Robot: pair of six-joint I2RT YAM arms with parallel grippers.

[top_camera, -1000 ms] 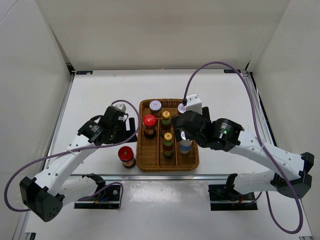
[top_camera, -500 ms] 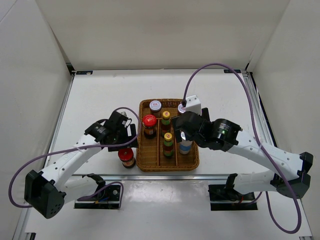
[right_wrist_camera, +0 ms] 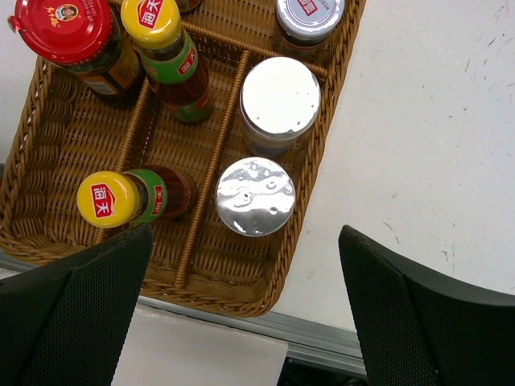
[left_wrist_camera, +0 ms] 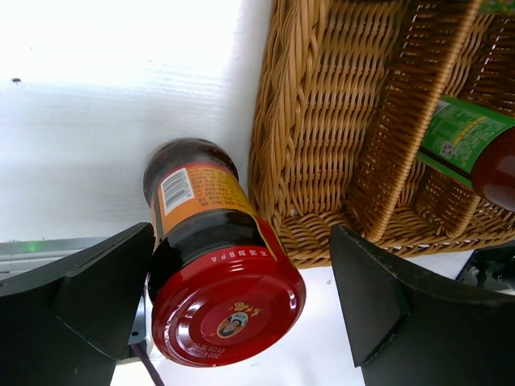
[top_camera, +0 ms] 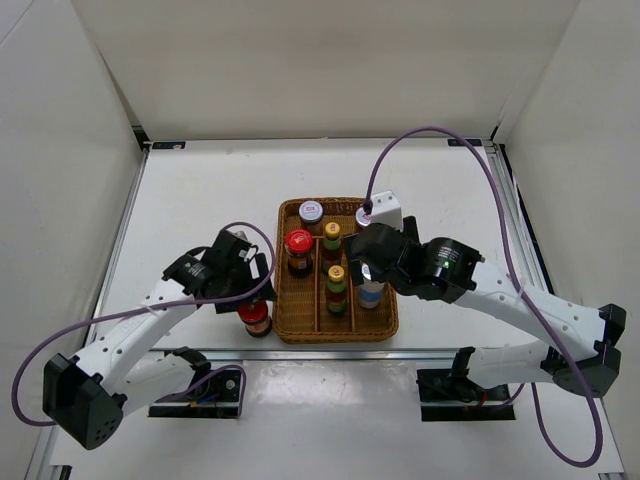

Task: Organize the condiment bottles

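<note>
A red-lidded jar [top_camera: 254, 314] stands on the table just left of the wicker tray [top_camera: 386, 326]. My left gripper [top_camera: 250, 296] is open over it. In the left wrist view the jar [left_wrist_camera: 211, 241] sits between the fingers, close to the left finger [left_wrist_camera: 88, 305] and well apart from the right one. My right gripper [top_camera: 366, 264] hangs open above the tray's right compartment, over a silver-lidded bottle [right_wrist_camera: 255, 196]. Another silver lid [right_wrist_camera: 280, 95] and a blue-and-white one [right_wrist_camera: 306, 14] stand behind it. Two yellow-capped bottles [right_wrist_camera: 106, 199] [right_wrist_camera: 157, 22] fill the middle, and a red-lidded jar [right_wrist_camera: 63, 28] stands on the left.
The tray's wicker wall [left_wrist_camera: 322, 121] is right beside the outside jar. A metal rail [top_camera: 330, 352] runs along the table's near edge just in front of the tray. White walls enclose the table on three sides.
My left arm swung from behind and left of the tray toward the near edge, bringing its open gripper down around the red-lidded jar. The right arm has stayed put.
</note>
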